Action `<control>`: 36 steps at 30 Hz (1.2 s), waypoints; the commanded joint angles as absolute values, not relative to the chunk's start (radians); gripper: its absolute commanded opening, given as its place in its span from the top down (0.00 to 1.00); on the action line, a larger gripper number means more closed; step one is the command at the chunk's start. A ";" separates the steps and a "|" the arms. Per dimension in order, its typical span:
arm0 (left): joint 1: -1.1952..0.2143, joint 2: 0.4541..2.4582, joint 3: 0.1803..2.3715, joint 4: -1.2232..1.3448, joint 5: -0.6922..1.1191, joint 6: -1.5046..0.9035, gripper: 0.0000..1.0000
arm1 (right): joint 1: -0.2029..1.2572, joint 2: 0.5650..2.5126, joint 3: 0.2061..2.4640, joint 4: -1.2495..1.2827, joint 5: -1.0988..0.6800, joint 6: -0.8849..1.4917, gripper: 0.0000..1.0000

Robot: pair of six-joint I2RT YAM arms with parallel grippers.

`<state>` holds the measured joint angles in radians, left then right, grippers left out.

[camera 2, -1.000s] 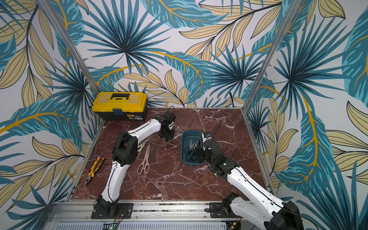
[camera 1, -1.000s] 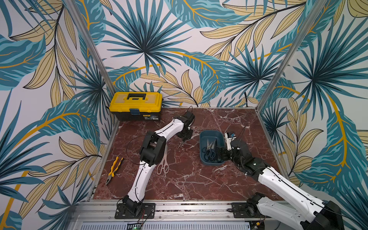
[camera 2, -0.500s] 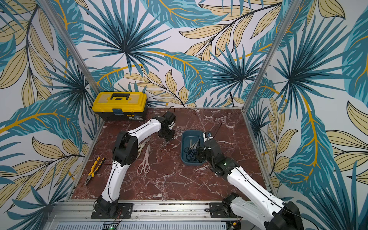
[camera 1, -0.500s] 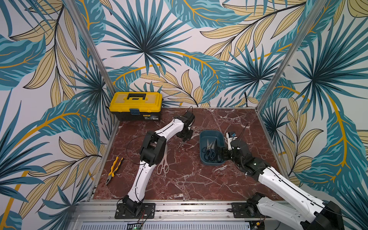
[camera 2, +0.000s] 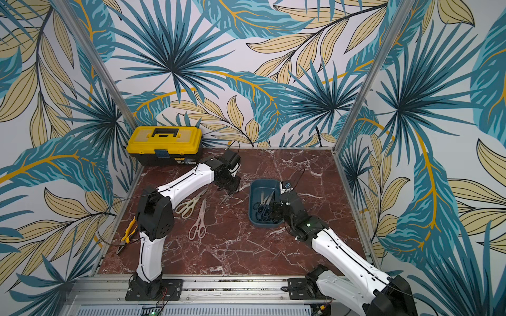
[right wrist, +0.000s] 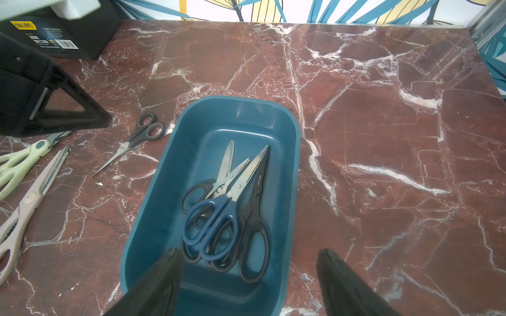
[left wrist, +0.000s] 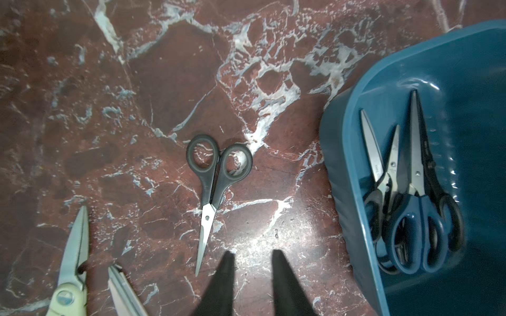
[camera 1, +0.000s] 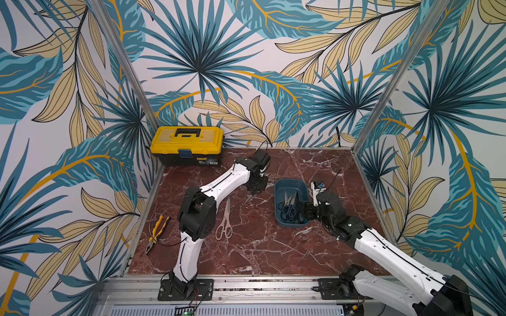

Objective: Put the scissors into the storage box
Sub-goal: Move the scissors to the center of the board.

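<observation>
— On the red marble table (camera 1: 273,246), right of centre: storage box (camera 1: 278,197), dark teal, lidless, shallow. Contents?
— Blue-handled scissors (right wrist: 222,204) uppermost, lying across black-handled scissors (right wrist: 256,202); all blades toward the far end of the box, handles toward the near end. Same stack visible in the left wrist view.
— And outside the box?
— Small black-handled scissors (left wrist: 210,199), flat on the marble just beside the box's left wall, blades shut. Farther left: pink-handled scissors (camera 1: 225,221) and cream-handled scissors (camera 2: 191,202), close together, well apart from the box.
— Left gripper (left wrist: 252,254)?
— Low over the marble, fingers apart, nothing between them. Blade tip of the small black-handled scissors just beside one finger; contact not discernible.
— Right gripper (right wrist: 249,250)?
— Spread wide and empty, at the near end of the box: one finger over the interior, the other over bare marble beside the box's right wall.
— Elsewhere?
— Yellow-lidded toolbox (camera 1: 189,145) at the far left corner, against the wall. Yellow-handled pliers (camera 1: 156,232) at the left edge of the table, well apart from the box.
</observation>
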<state>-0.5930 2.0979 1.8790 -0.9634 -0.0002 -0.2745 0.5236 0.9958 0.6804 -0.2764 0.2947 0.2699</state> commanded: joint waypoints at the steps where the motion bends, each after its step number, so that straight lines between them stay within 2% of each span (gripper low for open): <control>1: -0.582 2.206 2.010 -1.039 -0.017 -0.206 0.56 | 0.527 1.009 0.706 -0.282 0.309 0.280 0.18; 5: -0.555 2.319 2.131 -1.113 0.005 -0.200 0.53 | 0.526 0.987 0.704 -0.290 0.314 0.275 0.18; 17: -0.524 2.435 2.160 -1.070 0.032 -0.198 0.56 | 0.527 0.981 0.690 -0.292 0.313 0.260 0.17; 29: -0.550 2.396 2.205 -1.106 -0.013 -0.214 0.56 | 0.526 1.025 0.713 -0.270 0.302 0.270 0.17; 36: -0.563 2.381 2.227 -1.084 0.019 -0.162 0.53 | 0.527 1.038 0.719 -0.261 0.294 0.265 0.17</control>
